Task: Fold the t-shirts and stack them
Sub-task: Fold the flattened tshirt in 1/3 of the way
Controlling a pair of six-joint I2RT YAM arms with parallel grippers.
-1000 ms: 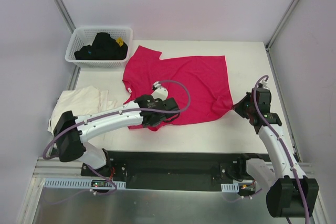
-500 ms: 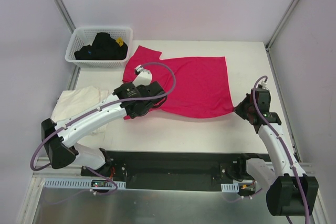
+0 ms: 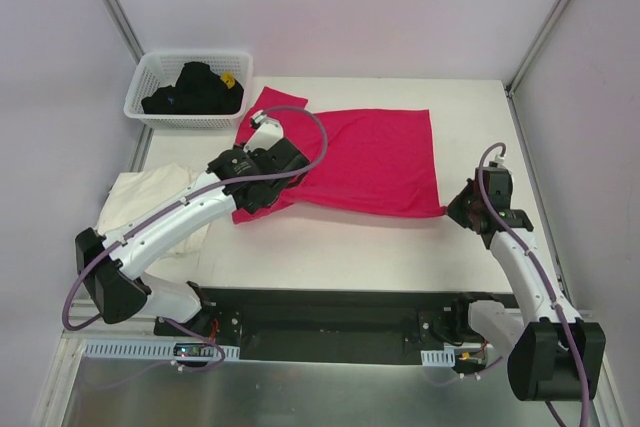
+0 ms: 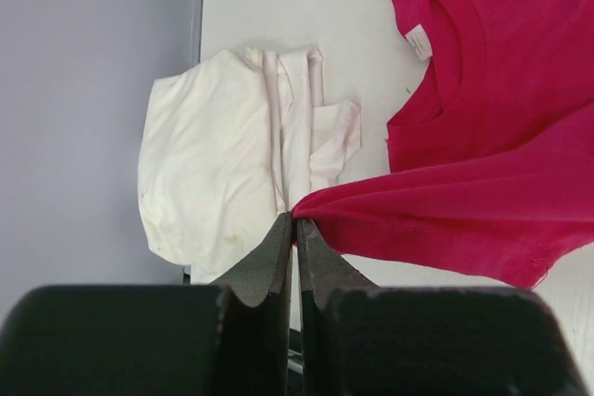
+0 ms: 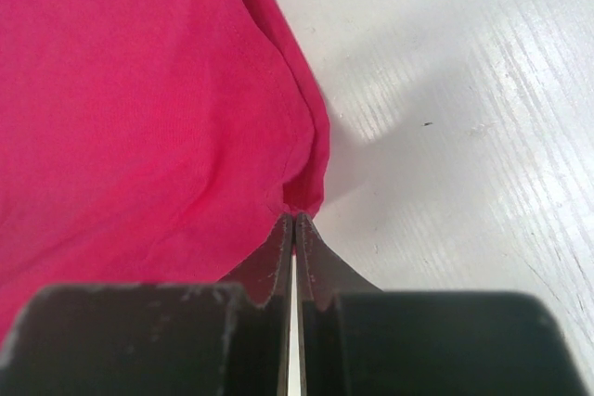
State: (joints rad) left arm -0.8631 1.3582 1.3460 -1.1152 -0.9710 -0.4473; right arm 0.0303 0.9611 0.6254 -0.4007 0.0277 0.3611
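Currently gripping the red shirt at mid-frame corners, left jaws and right jaws both clamped; thin pinches, could slip or fold crooked under uneven pull.

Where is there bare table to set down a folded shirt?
Bare: the table strip between magenta shirt and the near edge, and the far right corner. Crowded left, by the cream shirt and basket.
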